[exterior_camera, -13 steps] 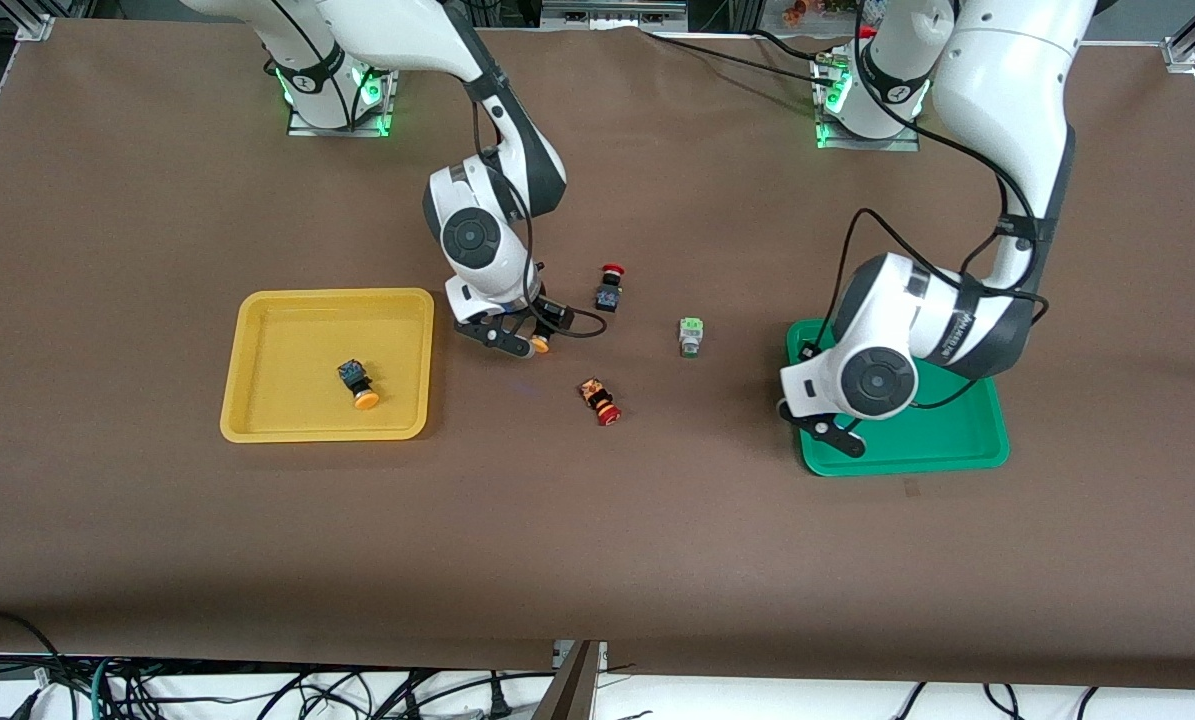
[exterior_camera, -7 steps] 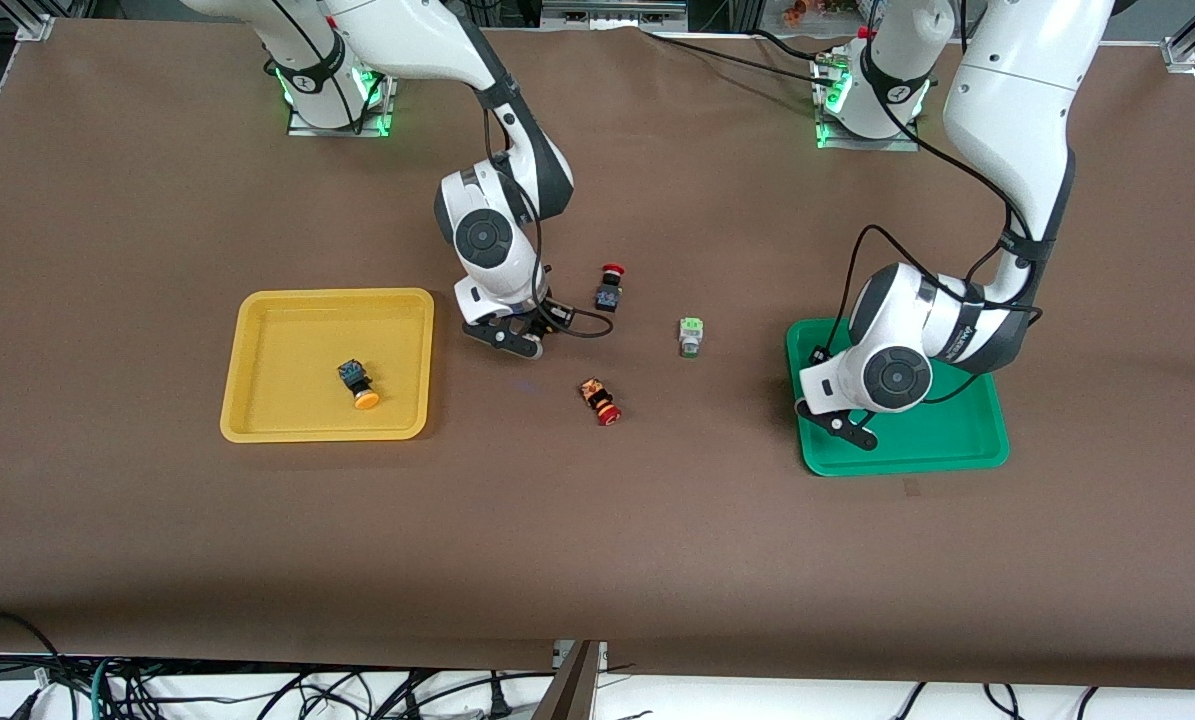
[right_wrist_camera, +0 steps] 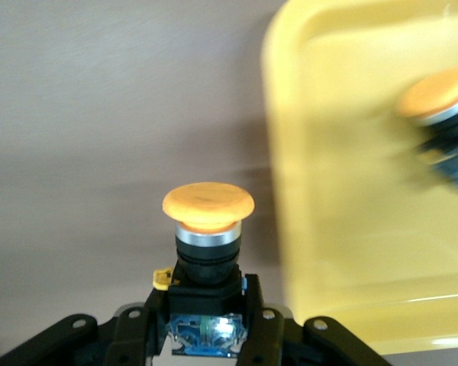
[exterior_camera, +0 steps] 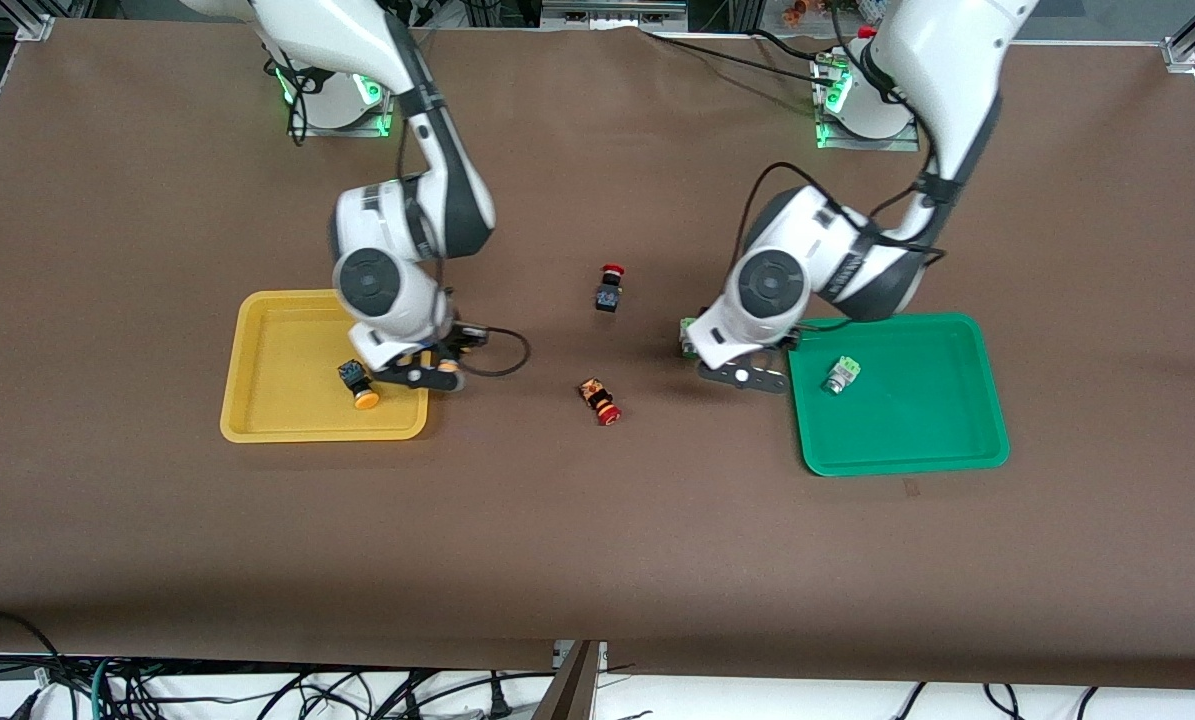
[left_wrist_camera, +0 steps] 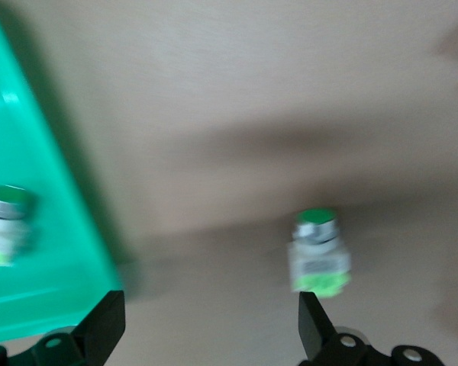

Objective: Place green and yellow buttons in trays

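1. Two jobs: my right gripper (right_wrist_camera: 206, 335), clamped on the dark body of the rigid orange-capped button (right_wrist_camera: 208, 229), hangs at the yellow plastic tray's (exterior_camera: 257, 425) rim.
2. Left gripper (left_wrist_camera: 206, 335), jaws apart, hovers over the light, hard pale-green button (left_wrist_camera: 318, 255) beside the green tray (exterior_camera: 907, 455); I'd pinch its squarish body.

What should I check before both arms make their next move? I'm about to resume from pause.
1. right gripper shut on its yellow button: ok.
2. That button over the yellow tray: not ok, at its rim.
3. Other yellow button in the tray: ok.
4. left gripper open: ok.
5. Loose green button between its fingers: not ok, above it.
6. green tray holds a green button: ok.
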Available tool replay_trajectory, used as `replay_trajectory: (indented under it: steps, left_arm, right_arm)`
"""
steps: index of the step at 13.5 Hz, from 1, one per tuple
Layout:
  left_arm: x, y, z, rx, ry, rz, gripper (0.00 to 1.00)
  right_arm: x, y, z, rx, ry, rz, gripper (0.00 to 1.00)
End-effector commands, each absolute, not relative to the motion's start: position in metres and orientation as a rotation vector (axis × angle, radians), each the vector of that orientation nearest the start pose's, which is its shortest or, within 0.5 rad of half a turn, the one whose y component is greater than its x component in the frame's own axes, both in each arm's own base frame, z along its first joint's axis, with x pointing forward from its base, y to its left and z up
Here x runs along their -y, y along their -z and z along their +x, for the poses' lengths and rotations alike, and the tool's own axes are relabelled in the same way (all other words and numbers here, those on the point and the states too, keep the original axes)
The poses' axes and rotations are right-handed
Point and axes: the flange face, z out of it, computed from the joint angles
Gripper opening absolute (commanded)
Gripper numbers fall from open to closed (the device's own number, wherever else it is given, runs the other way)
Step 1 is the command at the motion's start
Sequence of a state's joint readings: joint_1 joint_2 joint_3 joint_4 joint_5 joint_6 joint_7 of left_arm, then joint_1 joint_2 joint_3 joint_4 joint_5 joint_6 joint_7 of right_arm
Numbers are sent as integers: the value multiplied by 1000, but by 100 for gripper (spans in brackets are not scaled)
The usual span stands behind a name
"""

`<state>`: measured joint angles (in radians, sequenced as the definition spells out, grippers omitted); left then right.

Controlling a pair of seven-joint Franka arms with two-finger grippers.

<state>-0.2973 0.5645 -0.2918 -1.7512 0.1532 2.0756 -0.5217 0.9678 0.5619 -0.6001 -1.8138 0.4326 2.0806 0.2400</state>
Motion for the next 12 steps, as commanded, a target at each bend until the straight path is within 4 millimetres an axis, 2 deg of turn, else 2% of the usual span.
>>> replay_trajectory:
  steps: [1,2,4,5,6,7,8,9,10,11,12]
  left_arm:
    - [362,-196,534,65,-235,-3071,100]
    - [377,-186,523,84,-232,-3073,100]
    - [386,-173,516,125,-232,-3071,100]
    - [385,-169,515,118,-236,-3064,54]
    - [386,-169,515,135,-233,-3064,20]
    - [385,-170,516,142,-231,-3064,13]
    - [385,-170,516,141,-230,-3063,2]
    - [384,-173,517,140,-230,-3061,1]
    - [381,-175,519,145,-232,-3058,1]
    - [375,-183,523,153,-245,-3039,0]
    - [363,-194,530,156,-278,-3000,1]
  right_arm:
    - [-224,-256,567,47,-333,-3164,18]
    - [-218,-249,565,73,-346,-3165,22]
    - [-209,-235,559,62,-340,-3175,36]
    - [-201,-225,555,48,-324,-3187,52]
    - [-198,-217,552,35,-316,-3191,71]
    - [-198,-217,551,35,-320,-3189,81]
    - [-200,-224,553,37,-309,-3181,92]
    - [-206,-238,557,31,-290,-3165,99]
    - [-211,-251,558,40,-294,-3146,99]
    - [-222,-275,567,60,-241,-3123,99]
    - [-227,-291,570,55,-234,-3109,99]
